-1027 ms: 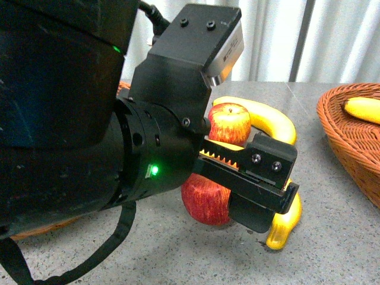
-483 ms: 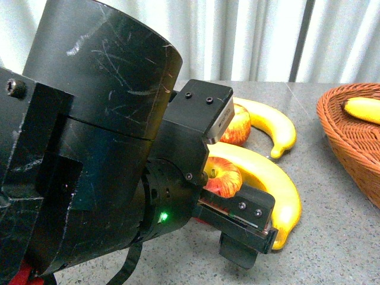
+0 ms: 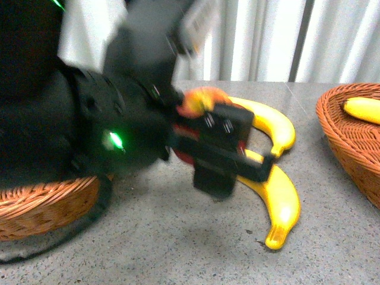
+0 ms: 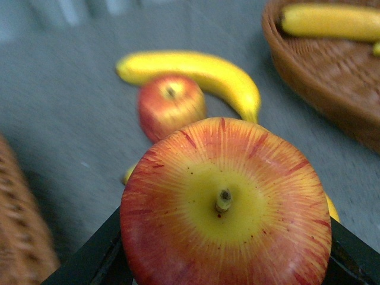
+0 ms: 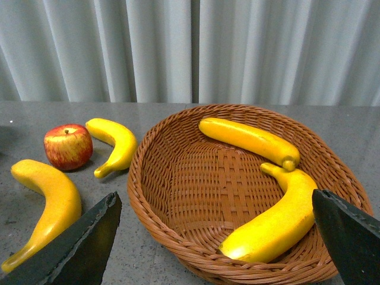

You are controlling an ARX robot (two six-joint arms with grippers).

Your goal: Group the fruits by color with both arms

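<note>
The left basket (image 3: 41,205) stands at the left of the tabletop (image 3: 178,249). Just right of it, the left tool (image 3: 218,145), blurred in the front view, is clamped on the held apple (image 4: 225,208), stem toward the wrist camera. The second apple (image 4: 171,105) rests on the tabletop just beside the far banana (image 4: 202,74). The near banana (image 3: 279,202) lies close by. The right basket (image 5: 178,196) contains an upper banana (image 5: 249,141) and a lower banana (image 5: 279,222). The right tool (image 5: 214,198) is spread wide and empty, facing this basket.
</note>
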